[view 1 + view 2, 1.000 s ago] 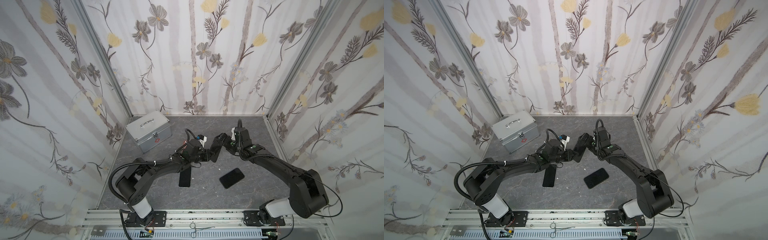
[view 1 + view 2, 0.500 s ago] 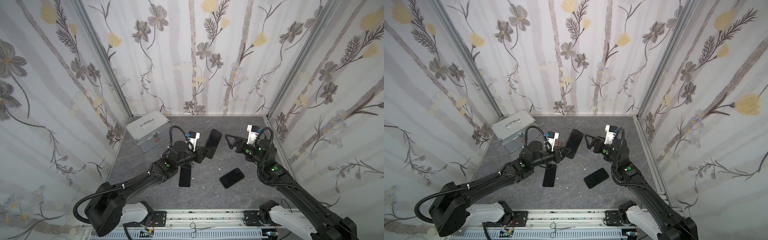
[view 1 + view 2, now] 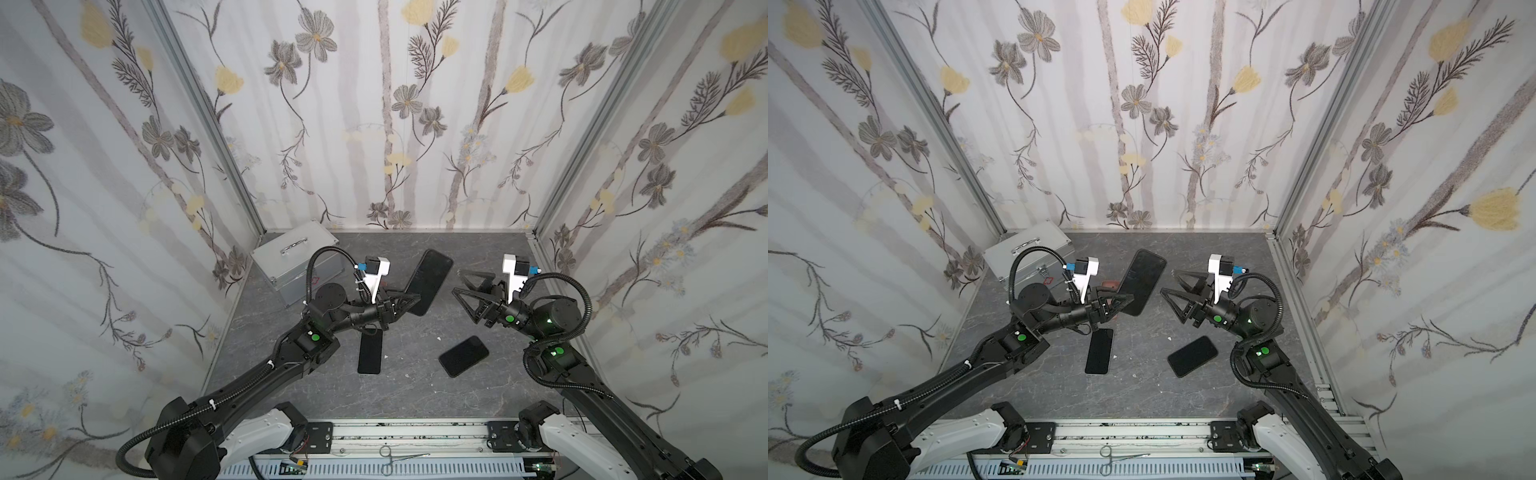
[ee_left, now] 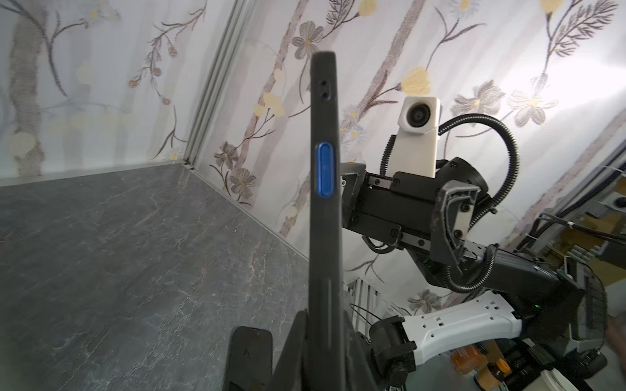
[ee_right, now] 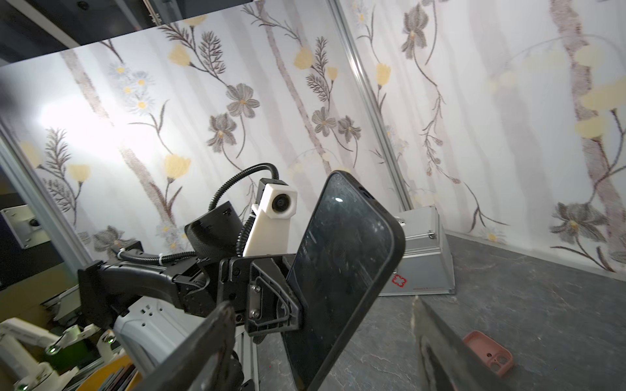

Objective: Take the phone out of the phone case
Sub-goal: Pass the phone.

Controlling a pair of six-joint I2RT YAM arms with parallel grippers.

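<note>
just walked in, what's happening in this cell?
The left gripper is shut on the lower end of a black cased phone and holds it above the table. The screen faces the right gripper, which is open and close by but not touching it. The phone is not yet out of its case. Two loose phones and an empty pink case lie on the table.

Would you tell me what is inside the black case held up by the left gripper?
A phone fills the black case, its dark screen showing. Its back and the case's inside are covered.
</note>
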